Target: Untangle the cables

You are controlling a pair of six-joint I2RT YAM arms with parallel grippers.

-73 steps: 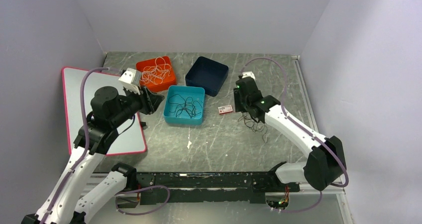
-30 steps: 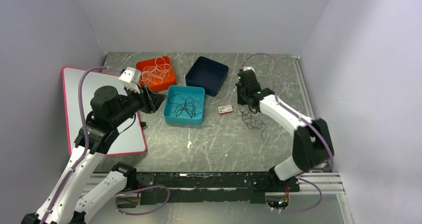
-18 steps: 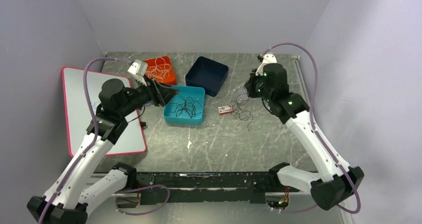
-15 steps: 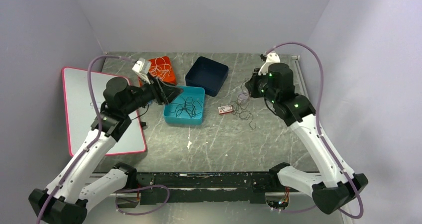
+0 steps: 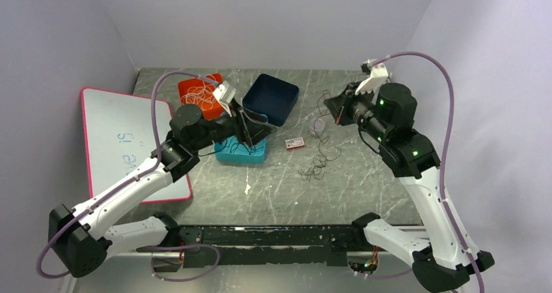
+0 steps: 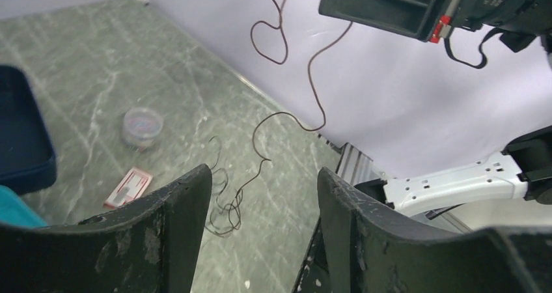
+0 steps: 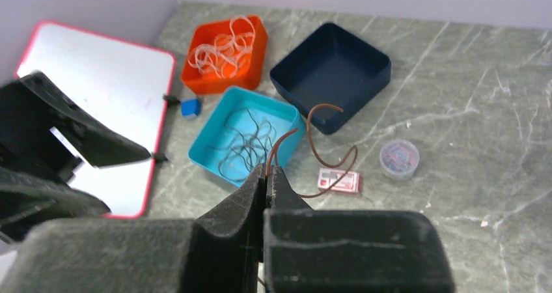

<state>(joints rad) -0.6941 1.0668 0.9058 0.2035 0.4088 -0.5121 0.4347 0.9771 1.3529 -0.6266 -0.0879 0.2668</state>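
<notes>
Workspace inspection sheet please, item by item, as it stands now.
Surface: grey veined table.
Job's things: brown cable hangs from right gripper, tail piled on table; dark cables in teal bin; pale loops in orange bin; navy bin empty.
Clutter: card, round tub, whiteboard.
Grippers: right gripper shut on brown cable; left gripper open, empty.
Cables: purple hoses loop off both arms.
Surroundings: lilac walls on three sides.

Bright, even light, soft shadows; near claws blur in wrist views.
</notes>
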